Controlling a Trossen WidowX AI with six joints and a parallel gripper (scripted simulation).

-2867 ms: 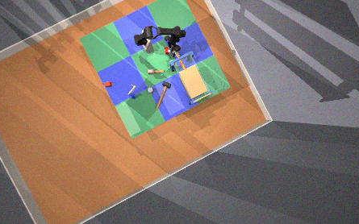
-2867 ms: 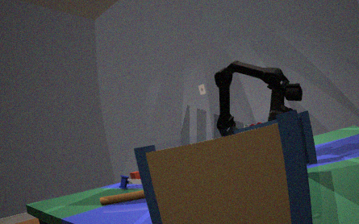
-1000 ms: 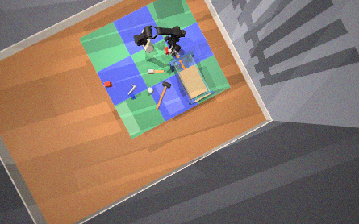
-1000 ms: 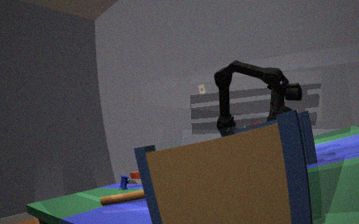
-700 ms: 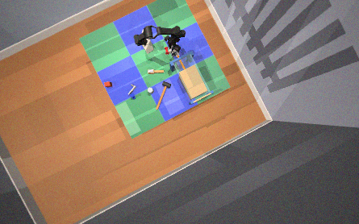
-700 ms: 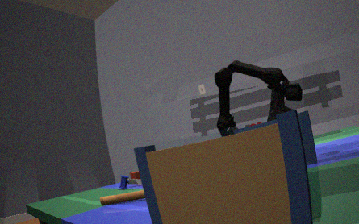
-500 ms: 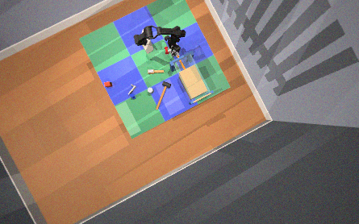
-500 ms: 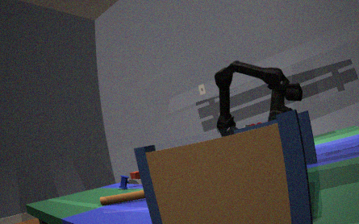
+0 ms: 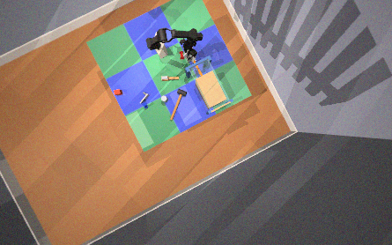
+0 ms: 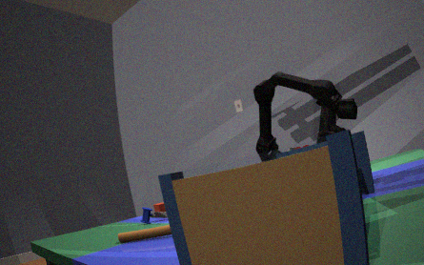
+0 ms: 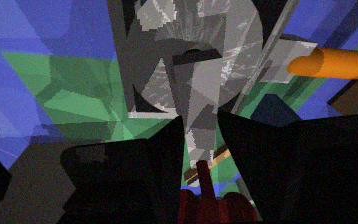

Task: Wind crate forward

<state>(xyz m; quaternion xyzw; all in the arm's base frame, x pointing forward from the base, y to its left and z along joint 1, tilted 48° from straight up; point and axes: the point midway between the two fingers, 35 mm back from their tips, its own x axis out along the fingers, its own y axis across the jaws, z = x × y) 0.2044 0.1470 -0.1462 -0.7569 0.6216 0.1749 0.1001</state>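
The tan crate [image 9: 211, 90] [image 10: 262, 214] lies in the blue-edged guard cubby [image 10: 350, 191]. Its front looks a short gap behind the blue frame [image 9: 208, 60] at the mouth. The winch [image 11: 245, 45] is grey with a round top, in front of the mouth. A grey crank handle [image 11: 202, 100] lies over the winch's hub, with a dark red grip [image 11: 205, 210] [image 9: 181, 55] at its outer end. My gripper [image 11: 199, 118] [image 9: 191, 58] [image 10: 268, 155] has its fingers slightly open, one on each side of the crank arm. The key and hole are hidden under the arm.
An orange bar [image 11: 337, 64] [image 9: 197, 67] lies by the mouth. A pale-headed mallet [image 9: 170, 78], a dark-headed hammer [image 9: 177, 106], a white round piece [image 9: 164, 99], a grey tool [image 9: 144, 97] with a blue end, and a red block [image 9: 118, 92] are on the bench.
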